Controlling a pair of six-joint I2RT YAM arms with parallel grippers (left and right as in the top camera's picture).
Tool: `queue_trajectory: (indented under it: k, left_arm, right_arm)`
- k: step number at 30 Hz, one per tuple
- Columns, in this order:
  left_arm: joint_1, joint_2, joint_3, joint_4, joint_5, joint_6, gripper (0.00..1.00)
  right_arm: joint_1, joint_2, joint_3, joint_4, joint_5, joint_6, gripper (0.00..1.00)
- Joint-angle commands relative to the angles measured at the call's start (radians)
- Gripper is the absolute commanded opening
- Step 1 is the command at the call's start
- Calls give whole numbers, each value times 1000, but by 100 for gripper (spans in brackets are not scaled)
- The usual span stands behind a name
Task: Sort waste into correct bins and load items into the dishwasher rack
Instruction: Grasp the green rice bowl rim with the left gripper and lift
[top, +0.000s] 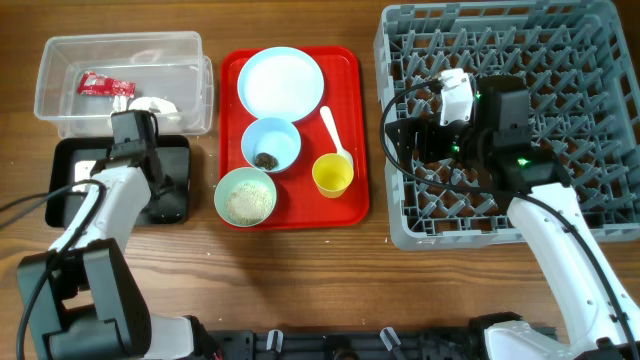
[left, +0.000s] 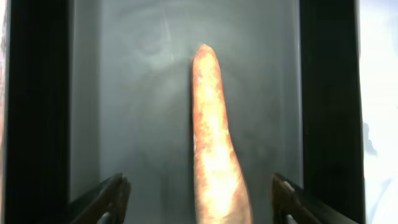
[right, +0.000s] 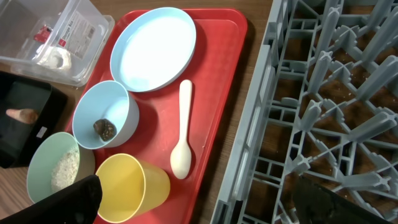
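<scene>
**Ops:** Right, status, left to right?
**Me:** My left gripper (left: 199, 186) hangs over the black tray (top: 68, 150), lower left. Its fingers are apart, with the carrot lying between them on the tray floor. The red wrapper (top: 105, 86) sits in the clear tub (top: 60, 70), upper left.
**Ops:** Right side?
**Me:** My right gripper (right: 208, 202) is spread wide over the rack (top: 600, 60).

White arms (top: 560, 235) bear black joints, black cables (top: 30, 205), green lights (top: 520, 161).

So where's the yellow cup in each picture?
Overhead: the yellow cup sits near the red tray's bottom right corner.
Left wrist: not in it.
Right wrist: the cup is at the bottom left, on the tray.
Shared landmark: the white spoon, beside the cup in both views.
</scene>
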Motion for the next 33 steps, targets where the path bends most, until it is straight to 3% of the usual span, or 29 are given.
queue_trajectory:
  k: [1, 2, 5, 9, 12, 15, 18, 22, 33]
  left_arm:
    - [8, -60, 125, -7, 289, 586, 71]
    - [7, -71, 174, -53, 412, 689, 74]
    - [-17, -75, 315, -230, 572, 785, 79]
    - [-177, -75, 391, -352, 576, 962, 82]
    - [-352, -39, 391, -421, 565, 1033, 72]
    - [-474, 35, 389, -474, 564, 1116, 71]
    - [-543, 112, 389, -476, 561, 1116, 66]
    - [-586, 198, 389, -494, 561, 1116, 52]
    - [-603, 286, 389, -479, 494, 1125, 24]
  right_arm:
    - [4, 10, 21, 3, -19, 8, 100]
    - [4, 10, 21, 8, -19, 8, 99]
    - [4, 10, 21, 29, -20, 39, 100]
    - [4, 10, 21, 40, -20, 56, 100]
    - [4, 10, 21, 39, -20, 60, 100]
    - [4, 10, 21, 35, -20, 60, 100]
    - [4, 10, 21, 32, -20, 59, 100]
    - [4, 10, 21, 5, -19, 59, 99]
    - [4, 10, 20, 2, -19, 59, 100]
